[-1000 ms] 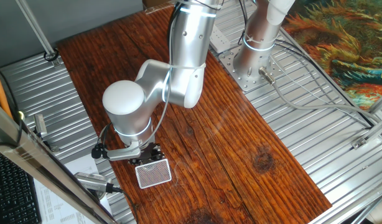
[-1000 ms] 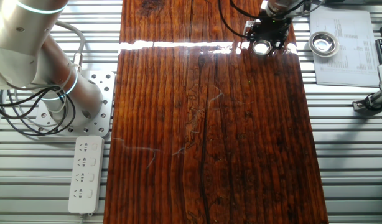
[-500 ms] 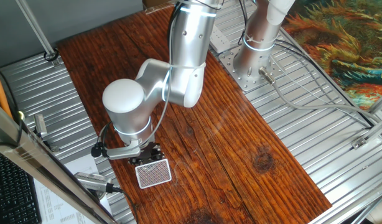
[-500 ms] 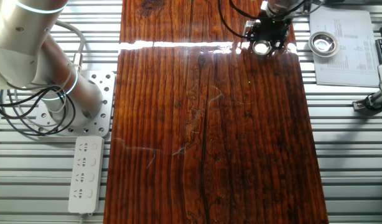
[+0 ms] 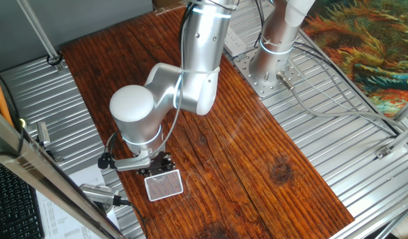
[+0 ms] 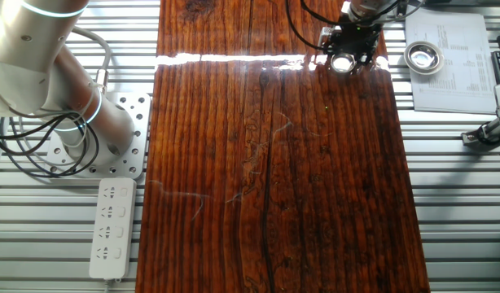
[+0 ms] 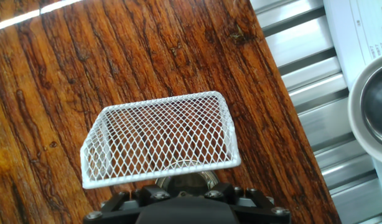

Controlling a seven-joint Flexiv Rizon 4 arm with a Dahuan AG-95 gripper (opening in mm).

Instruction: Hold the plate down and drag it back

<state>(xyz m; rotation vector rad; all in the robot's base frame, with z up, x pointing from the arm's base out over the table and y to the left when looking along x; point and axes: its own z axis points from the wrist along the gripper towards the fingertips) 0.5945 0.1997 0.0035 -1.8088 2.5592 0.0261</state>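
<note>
The plate [image 7: 186,177] is a small shiny silver disc. In the hand view only an arc of its rim shows, right under my gripper [image 7: 181,190] and partly behind the white mesh basket [image 7: 160,138]. My gripper's dark tip sits on the plate's centre, with the jaws partly open. In one fixed view the gripper [image 5: 157,162] stands low at the table's left edge, with the basket [image 5: 163,184] just in front of it and the plate hidden. In the other fixed view a shiny round disc [image 6: 345,61] shows at the gripper [image 6: 348,42].
A larger silver bowl [image 6: 423,55] sits on a printed paper sheet beside the table, and also shows in the hand view [image 7: 372,102]. The wooden table's edge [image 7: 290,124] is close to the basket. The second arm's base [image 5: 274,56] stands on the metal slats.
</note>
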